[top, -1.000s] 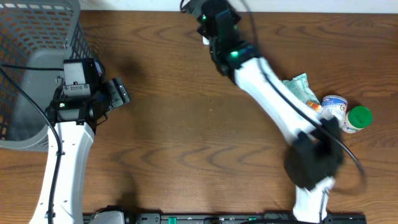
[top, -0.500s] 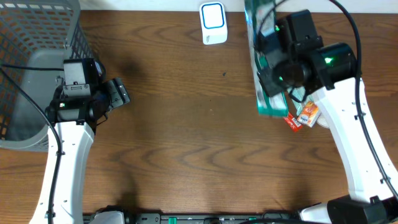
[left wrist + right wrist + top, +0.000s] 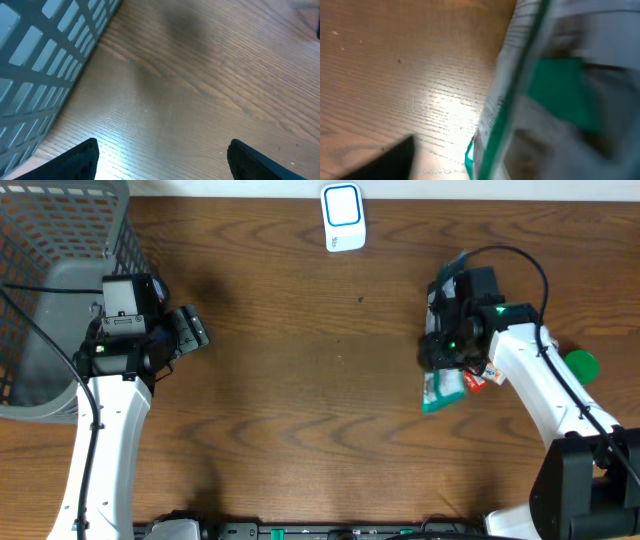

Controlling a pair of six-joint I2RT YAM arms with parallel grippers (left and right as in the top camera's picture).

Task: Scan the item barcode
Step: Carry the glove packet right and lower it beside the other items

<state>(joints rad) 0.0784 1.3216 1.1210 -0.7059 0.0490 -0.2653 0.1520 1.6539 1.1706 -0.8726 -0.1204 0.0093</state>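
Looking across the table (image 3: 300, 390), I'd say the scan is not happening at this instant: the packet (image 3: 440, 392) sits over on the right side, under the right gripper (image 3: 443, 358), while the scanner (image 3: 342, 218) stands at the far edge, well apart from it. Nothing on show tells me whether the barcode has already been read. If it hasn't, the whole job remains: lifting the packet, carrying it over and turning its code to the scanner's face. The packet's long axis runs roughly from the far side of the table toward the robot, with the near end swung a little to the robot's left and poking out below the wrist, just beside an orange sachet (image 3: 488, 376) and near a green lid (image 3: 579, 365). I can't tell whether it lies flat on the wood or is still slightly raised. In the right wrist view it is a green-and-white blur filling the right half, with print on it too smeared to pick out a barcode, so I can't say which face carries the code. Only one dark finger (image 3: 390, 160) shows there, but those jaws are opening and have let go of the packet. The left gripper (image 3: 160, 160) hangs beside the basket (image 3: 60, 240), its jaws spread wide over bare wood with nothing between them.
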